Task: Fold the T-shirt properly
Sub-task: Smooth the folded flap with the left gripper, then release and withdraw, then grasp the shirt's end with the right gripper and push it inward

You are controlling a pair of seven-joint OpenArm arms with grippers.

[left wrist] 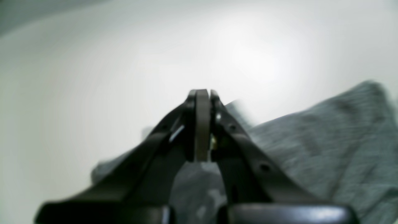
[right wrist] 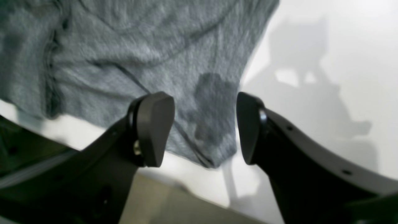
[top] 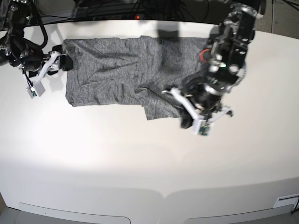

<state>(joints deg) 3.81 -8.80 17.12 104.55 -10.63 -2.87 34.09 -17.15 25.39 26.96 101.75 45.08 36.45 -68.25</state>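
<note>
The T-shirt [top: 117, 70] is heather grey and lies spread and creased across the far part of the white table, with a folded flap at its near edge. My right gripper [top: 64, 63] is at the shirt's left edge. In the right wrist view it [right wrist: 202, 127] is open, and a corner of the shirt [right wrist: 124, 46] lies beyond the gap between its jaws. My left gripper [top: 187, 122] is at the shirt's near right corner. In the left wrist view it [left wrist: 202, 93] is shut with no cloth showing between the pads, and the shirt [left wrist: 326, 140] lies to its right and beneath it.
The white table [top: 140, 163] stretches toward the near edge. Dark cables [top: 140, 7] run behind its far edge. In the right wrist view the table's edge and the floor [right wrist: 174, 205] show below the shirt corner.
</note>
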